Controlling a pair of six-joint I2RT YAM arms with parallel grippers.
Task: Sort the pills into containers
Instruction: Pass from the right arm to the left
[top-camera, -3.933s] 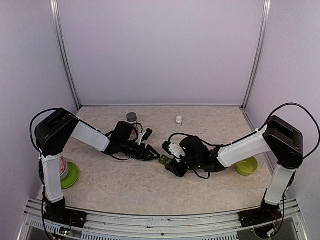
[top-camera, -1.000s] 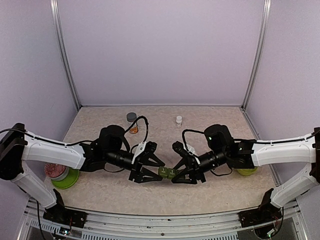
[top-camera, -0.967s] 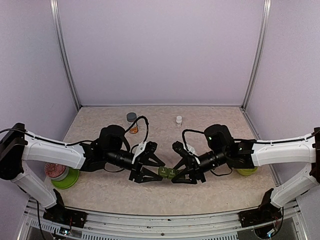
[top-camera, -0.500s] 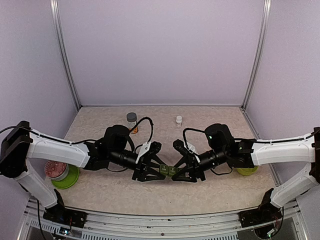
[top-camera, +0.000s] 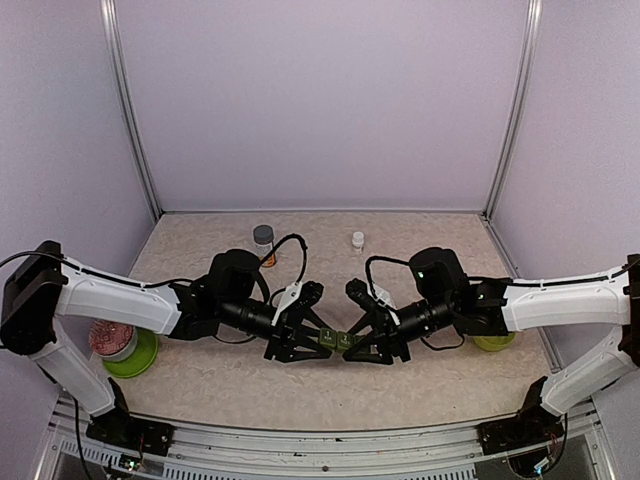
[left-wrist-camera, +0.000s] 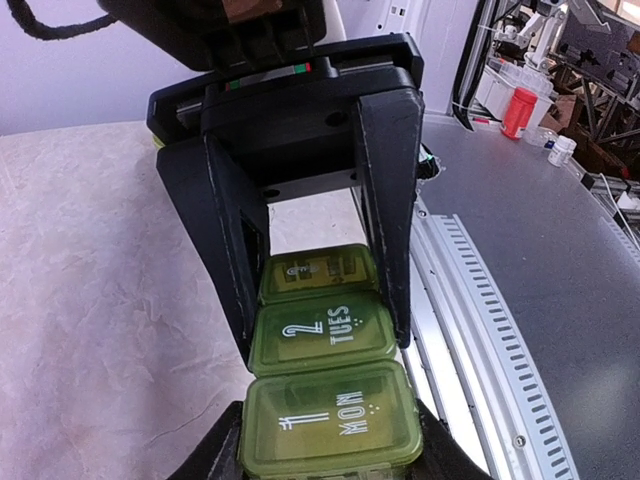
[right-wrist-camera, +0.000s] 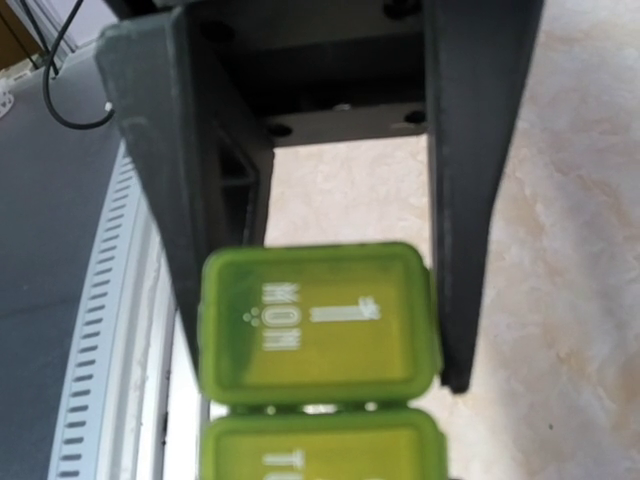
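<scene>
Both grippers meet mid-table (top-camera: 430, 260), the right gripper (left-wrist-camera: 322, 340) pinching one end of the olive pill box (left-wrist-camera: 325, 395) while the left gripper (right-wrist-camera: 325, 365) straddles the "1 MON" lid (left-wrist-camera: 330, 425) end (can't tell if it's gripping), probably steadying it for lid-flipping, "2 TUES" lid (left-wrist-camera: 322, 333) next along.
</scene>
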